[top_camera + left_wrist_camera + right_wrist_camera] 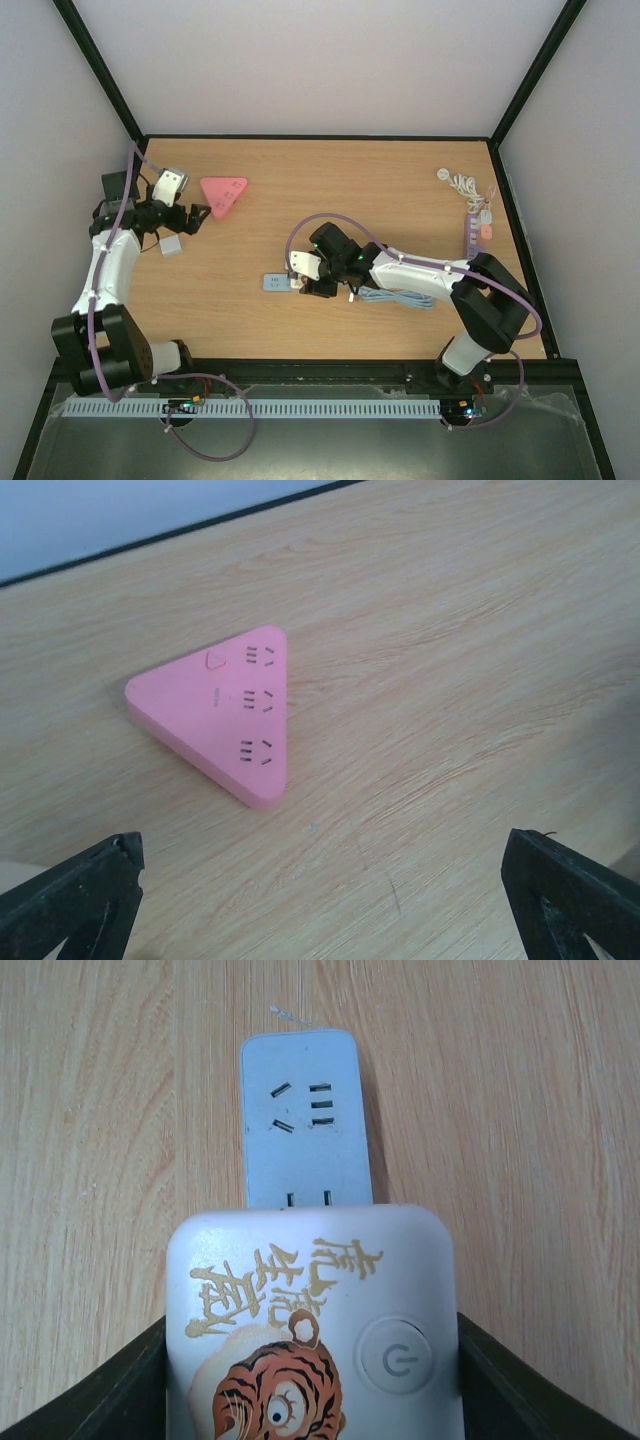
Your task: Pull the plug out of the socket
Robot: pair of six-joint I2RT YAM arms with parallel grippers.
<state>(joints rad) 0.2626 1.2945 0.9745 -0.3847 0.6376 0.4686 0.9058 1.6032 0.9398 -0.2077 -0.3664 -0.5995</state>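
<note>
A white plug point(310, 1320) with a tiger picture and a round power button sits between the fingers of my right gripper point(312, 1400), which is shut on its two sides. It covers the near end of a pale blue socket strip point(305, 1125) lying flat on the wooden table. I cannot tell whether its pins are in the strip. From above, the plug point(303, 264) and right gripper point(300, 272) are mid-table, with the socket strip point(273, 282) poking out to the left. My left gripper point(190, 215) stands open at the far left, holding nothing.
A pink triangular socket block point(225, 710) lies just ahead of the left gripper point(320, 900), and a small grey block point(172, 245) is beside it. The strip's pale blue cable point(395, 297) runs under the right arm. A white cord point(460, 182) and a purple strip point(470, 230) lie at the back right.
</note>
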